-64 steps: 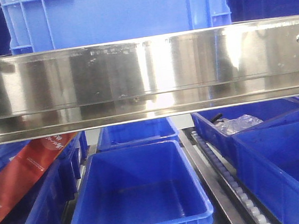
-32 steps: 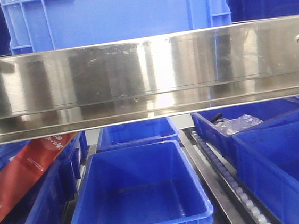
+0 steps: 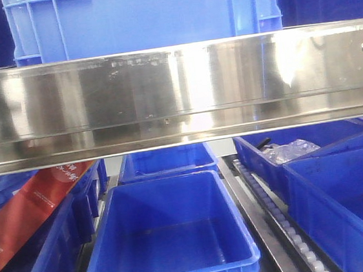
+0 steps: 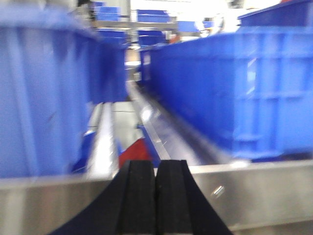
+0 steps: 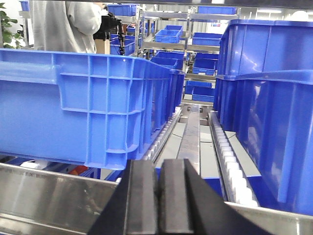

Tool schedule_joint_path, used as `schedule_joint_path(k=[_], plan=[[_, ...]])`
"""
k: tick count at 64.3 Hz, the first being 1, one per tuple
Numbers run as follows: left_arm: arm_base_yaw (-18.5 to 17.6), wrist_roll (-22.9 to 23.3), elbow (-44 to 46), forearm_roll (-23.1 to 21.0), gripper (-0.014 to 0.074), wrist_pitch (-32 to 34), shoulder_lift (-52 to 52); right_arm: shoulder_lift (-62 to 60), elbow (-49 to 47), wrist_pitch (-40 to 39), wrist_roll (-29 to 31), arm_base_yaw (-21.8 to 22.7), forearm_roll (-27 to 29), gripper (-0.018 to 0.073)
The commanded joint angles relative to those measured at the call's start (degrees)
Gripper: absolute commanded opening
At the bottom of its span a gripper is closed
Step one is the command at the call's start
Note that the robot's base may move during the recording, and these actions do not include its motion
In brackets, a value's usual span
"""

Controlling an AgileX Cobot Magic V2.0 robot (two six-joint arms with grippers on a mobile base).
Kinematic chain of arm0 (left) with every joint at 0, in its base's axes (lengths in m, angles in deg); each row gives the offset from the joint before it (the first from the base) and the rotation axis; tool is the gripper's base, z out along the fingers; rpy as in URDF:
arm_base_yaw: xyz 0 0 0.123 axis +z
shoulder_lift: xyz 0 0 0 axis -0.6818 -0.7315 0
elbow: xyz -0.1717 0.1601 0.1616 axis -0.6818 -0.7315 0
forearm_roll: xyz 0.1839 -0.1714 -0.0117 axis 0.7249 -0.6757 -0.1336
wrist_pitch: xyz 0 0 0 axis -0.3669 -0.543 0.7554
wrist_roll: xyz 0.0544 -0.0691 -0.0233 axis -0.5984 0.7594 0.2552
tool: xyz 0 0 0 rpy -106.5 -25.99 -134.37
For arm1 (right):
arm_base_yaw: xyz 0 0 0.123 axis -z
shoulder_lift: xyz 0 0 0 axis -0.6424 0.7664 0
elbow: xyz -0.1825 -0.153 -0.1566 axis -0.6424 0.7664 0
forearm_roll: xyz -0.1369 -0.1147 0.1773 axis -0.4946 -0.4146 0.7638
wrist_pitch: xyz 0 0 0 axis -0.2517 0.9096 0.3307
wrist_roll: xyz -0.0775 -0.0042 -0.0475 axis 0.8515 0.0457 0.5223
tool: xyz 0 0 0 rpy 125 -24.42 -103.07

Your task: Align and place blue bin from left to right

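Note:
A light blue bin [image 3: 143, 16] stands on the upper shelf behind the steel front rail [image 3: 177, 91]. In the left wrist view, which is blurred, this blue bin [image 4: 234, 93] fills the right side. My left gripper [image 4: 156, 169] is shut with nothing between its fingers and sits low at the rail, left of the bin and apart from it. The right wrist view has the blue bin [image 5: 88, 103] on its left. My right gripper [image 5: 159, 166] is shut and empty just off the bin's right corner. Neither gripper appears in the front view.
Another blue bin [image 4: 44, 93] stands left of the left gripper. Stacked blue bins [image 5: 274, 122] stand right of the right gripper, beside a roller track [image 5: 230, 156]. On the lower shelf sit an open blue bin [image 3: 169, 235], further bins [image 3: 344, 203] and a red package [image 3: 27, 210]. A person in white [image 5: 63, 24] stands behind.
In the front view the blue bin on the upper shelf has not moved. The lower shelf looks the same.

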Motion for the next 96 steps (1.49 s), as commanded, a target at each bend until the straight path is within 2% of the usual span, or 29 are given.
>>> schedule_joint_path(k=[1, 9, 11, 17, 37, 75, 87, 96], plan=[[1.8, -0.7, -3.7, -1.1, -0.0111, 0.9, 3.3, -0.4, 0.0, -1.4, 0.5, 0.1, -0.5, -0.0069], [3.1, -0.7, -6.5, -1.7, -0.0111, 2.2, 4.2, -0.4, 0.0, -1.4, 0.5, 0.1, -0.5, -0.0069], [3.4, -0.7, -6.5, -1.9, -0.0111, -0.1, 4.2, -0.4, 0.0, -1.4, 0.5, 0.1, -0.5, -0.0069], [3.9, -0.7, -6.5, -1.9, -0.0111, -1.0, 4.2, -0.4, 0.0, -1.4, 0.5, 0.1, -0.5, -0.0069], [3.9, -0.7, -6.5, -1.9, -0.0111, 2.2, 4.2, -0.4, 0.0, -1.4, 0.5, 0.1, -0.5, -0.0069], [3.9, -0.7, -6.5, -1.9, -0.0111, 2.3, 4.2, -0.4, 0.0, -0.8, 0.5, 0.4, -0.1, -0.0069], [3.9, -0.7, -6.5, -1.9, -0.0111, 2.3, 4.2, -0.6, 0.4, 5.7, 0.5, 7.9, 1.9, -0.0069], [3.9, -0.7, -6.5, -1.9, -0.0111, 2.3, 4.2, -3.4, 3.8, 5.3, 0.5, 14.2, 1.9, -0.0069]])
